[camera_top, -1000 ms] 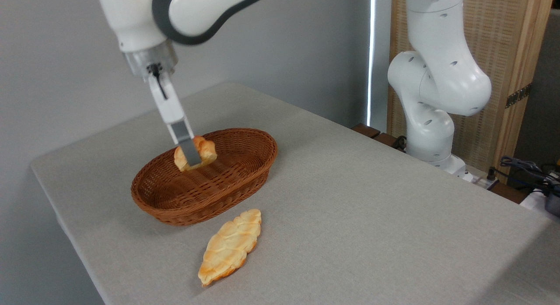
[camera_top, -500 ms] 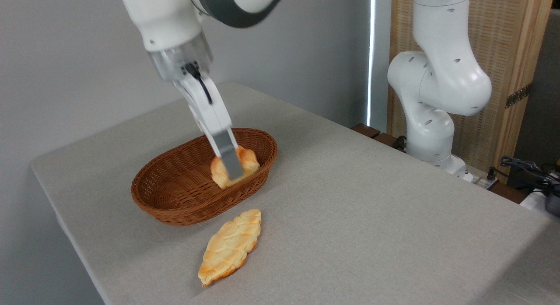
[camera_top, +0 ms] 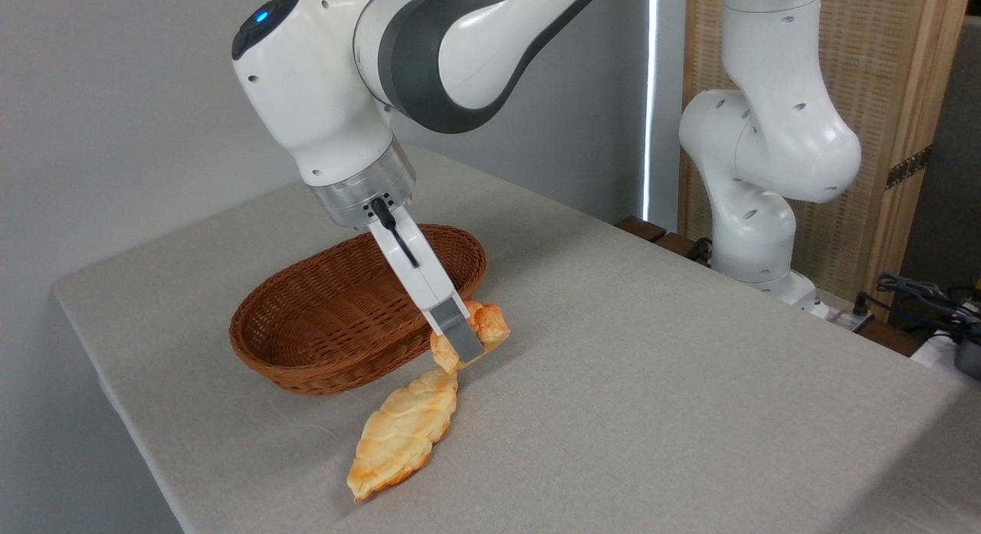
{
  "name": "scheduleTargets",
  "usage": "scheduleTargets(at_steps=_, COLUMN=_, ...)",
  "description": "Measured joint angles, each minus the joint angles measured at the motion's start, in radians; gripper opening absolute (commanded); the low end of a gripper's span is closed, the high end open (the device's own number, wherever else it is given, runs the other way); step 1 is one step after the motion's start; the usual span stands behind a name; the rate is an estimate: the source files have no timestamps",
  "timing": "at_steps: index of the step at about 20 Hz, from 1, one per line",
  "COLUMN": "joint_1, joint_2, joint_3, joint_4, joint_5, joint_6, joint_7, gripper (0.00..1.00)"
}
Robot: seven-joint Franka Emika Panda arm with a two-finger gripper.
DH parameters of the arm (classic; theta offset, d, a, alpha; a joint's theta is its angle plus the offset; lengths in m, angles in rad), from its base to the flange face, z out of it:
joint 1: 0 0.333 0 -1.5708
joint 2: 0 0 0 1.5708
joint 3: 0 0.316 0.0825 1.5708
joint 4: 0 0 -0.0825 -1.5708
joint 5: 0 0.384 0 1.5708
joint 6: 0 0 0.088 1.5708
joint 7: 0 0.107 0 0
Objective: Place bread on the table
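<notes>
The bread, a small golden-orange knotted bun, hangs just above the table, in front of the basket's right end. My gripper is shut on it; the near grey finger crosses its front and hides its middle. The bun sits directly over the upper tip of the braided loaf, and I cannot tell whether they touch.
A brown oval wicker basket stands left of the gripper with nothing visible in it. A long pale braided loaf lies on the cloth in front of it. The arm's white base rises at the table's far right edge.
The gripper has carried the bun out of the basket, right and down over its rim, to a spot low over the table by the loaf's tip.
</notes>
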State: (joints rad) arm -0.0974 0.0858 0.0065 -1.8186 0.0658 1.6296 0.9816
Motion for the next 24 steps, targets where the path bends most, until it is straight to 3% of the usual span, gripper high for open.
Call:
scheduleTargets(at_steps=3, joint_1=0.0, joint_2=0.0, joint_3=0.0, joint_4=0.0, joint_5=0.027, joint_6=0.0, joint_7=0.0, gripper=1.0)
scheduleTargets(at_steps=14, joint_1=0.0, joint_2=-0.007, joint_3=0.0, joint_4=0.002, joint_5=0.029, joint_6=0.007, joint_7=0.0, gripper=1.0)
scheduleTargets(at_steps=19, joint_1=0.0, joint_2=-0.076, joint_3=0.011, joint_4=0.036, joint_5=0.025, joint_6=0.11, joint_7=-0.001, gripper=1.0)
scheduleTargets(at_steps=22, joint_1=0.0, joint_2=-0.137, joint_3=0.074, joint_4=0.07, joint_5=-0.083, joint_6=0.154, joint_7=-0.004, gripper=1.0)
scheduleTargets(at_steps=24, joint_1=0.002, joint_2=-0.156, joint_3=0.116, joint_4=0.093, joint_5=-0.121, joint_6=0.158, joint_7=-0.016, gripper=1.0)
